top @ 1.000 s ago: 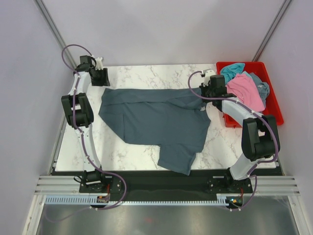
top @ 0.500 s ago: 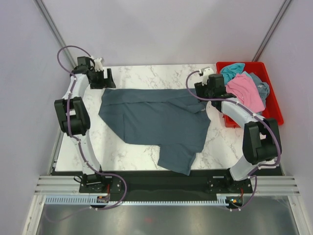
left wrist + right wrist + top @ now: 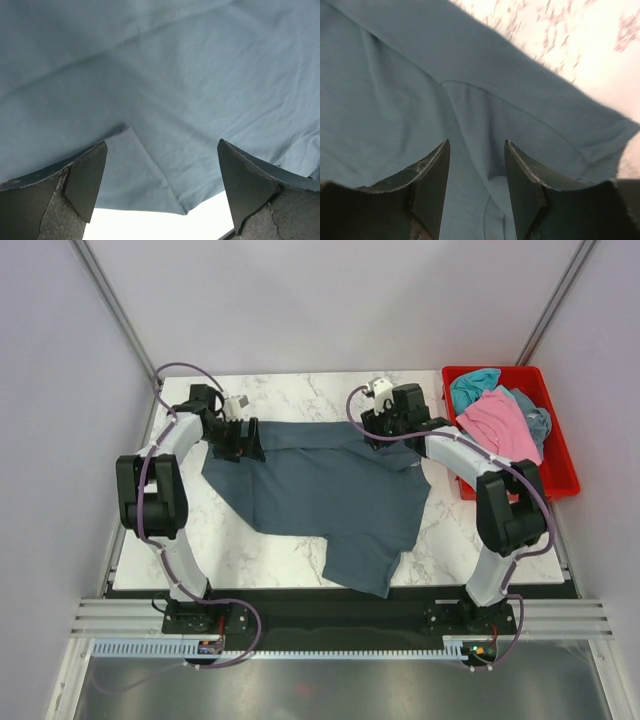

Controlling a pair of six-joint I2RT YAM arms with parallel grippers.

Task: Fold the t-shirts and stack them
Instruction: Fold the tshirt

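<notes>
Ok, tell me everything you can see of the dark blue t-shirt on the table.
The dark slate-blue t-shirt is soft, creased cloth lying flat on the marble table, unevenly folded over itself, one flap reaching the near edge. The left gripper and right gripper hover over its far edge, both open, holding nothing.

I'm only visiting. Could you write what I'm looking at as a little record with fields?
Table: white marble
Blue shirt: lying spread out on the table, rumpled
Bin: red, at the table's far right
In the bin: pink shirt, teal shirt
Left gripper: open, over the blue shirt's far left edge
Right gripper: open, over its far right part
</notes>
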